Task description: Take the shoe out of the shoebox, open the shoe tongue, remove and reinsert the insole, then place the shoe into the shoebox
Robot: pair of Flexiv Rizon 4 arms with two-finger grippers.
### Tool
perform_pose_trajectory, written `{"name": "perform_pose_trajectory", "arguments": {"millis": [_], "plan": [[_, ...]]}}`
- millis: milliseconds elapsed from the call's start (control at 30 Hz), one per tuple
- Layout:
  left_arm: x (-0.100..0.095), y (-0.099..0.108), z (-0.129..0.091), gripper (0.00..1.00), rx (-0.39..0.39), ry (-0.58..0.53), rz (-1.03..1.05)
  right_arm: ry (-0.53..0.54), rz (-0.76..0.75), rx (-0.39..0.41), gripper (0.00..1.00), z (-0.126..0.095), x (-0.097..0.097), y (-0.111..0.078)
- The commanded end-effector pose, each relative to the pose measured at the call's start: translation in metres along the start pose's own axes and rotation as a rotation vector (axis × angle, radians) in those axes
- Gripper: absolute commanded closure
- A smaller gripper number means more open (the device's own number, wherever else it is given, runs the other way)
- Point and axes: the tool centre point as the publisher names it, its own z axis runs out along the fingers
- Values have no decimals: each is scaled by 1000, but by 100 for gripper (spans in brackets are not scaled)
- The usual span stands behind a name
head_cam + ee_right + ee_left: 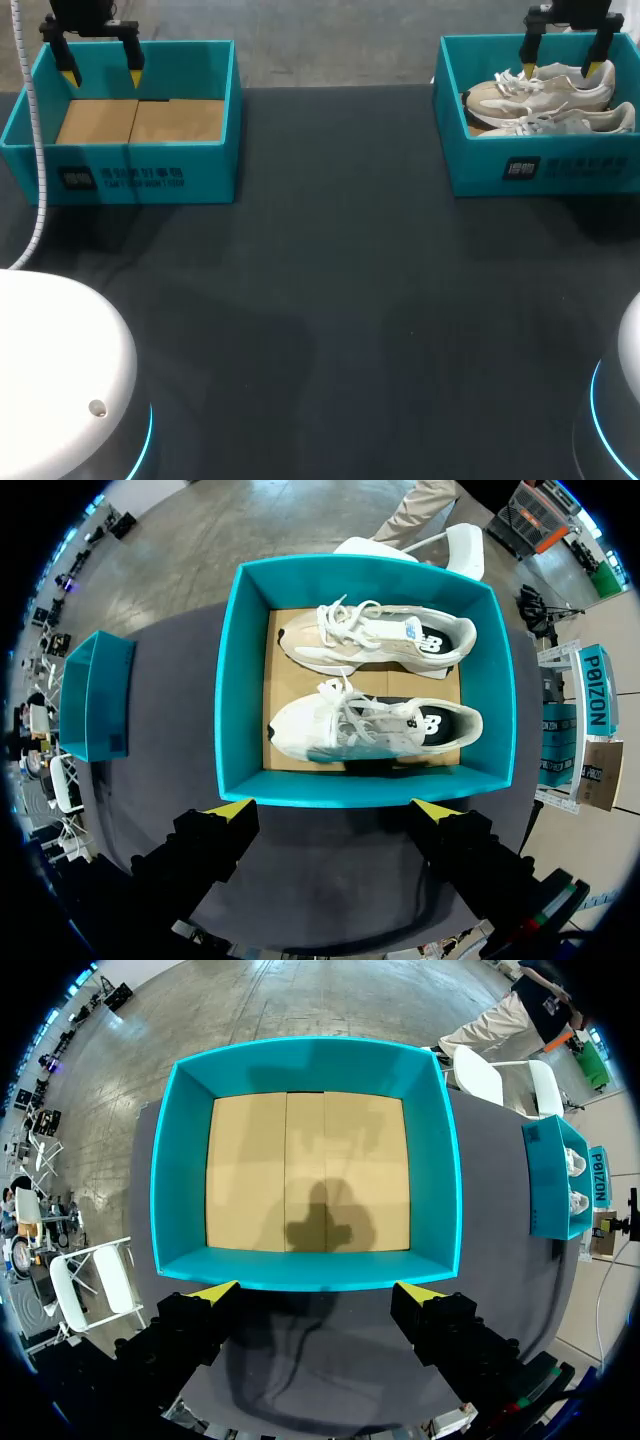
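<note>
Shoes (375, 640) lie in the right box (240, 680). My right claw (335, 810) hangs wide above them, my left claw (315, 1292) wide over the empty box (180, 1160). First step, I think: drop down, grab one shoe.

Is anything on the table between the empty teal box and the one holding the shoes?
Nothing: in the head view, only bare dark table runs between the empty box and the shoebox.
</note>
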Motion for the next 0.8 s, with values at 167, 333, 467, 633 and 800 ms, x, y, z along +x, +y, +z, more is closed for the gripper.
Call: {"name": "perform_pose_trajectory", "arguments": {"millis": [167, 333, 467, 633, 800], "plan": [[0, 0, 0, 0, 0, 0, 0, 0, 0, 0, 0, 0, 0, 0], [0, 0, 0, 0, 0, 0, 0, 0, 0, 0, 0, 0, 0, 0], [0, 0, 0, 0, 0, 0, 0, 0, 0, 0, 0, 0, 0, 0], [0, 0, 0, 0, 0, 0, 0, 0, 0, 0, 0, 0, 0, 0], [0, 0, 0, 0, 0, 0, 0, 6, -5, 0, 0, 1, -1, 1]]}}
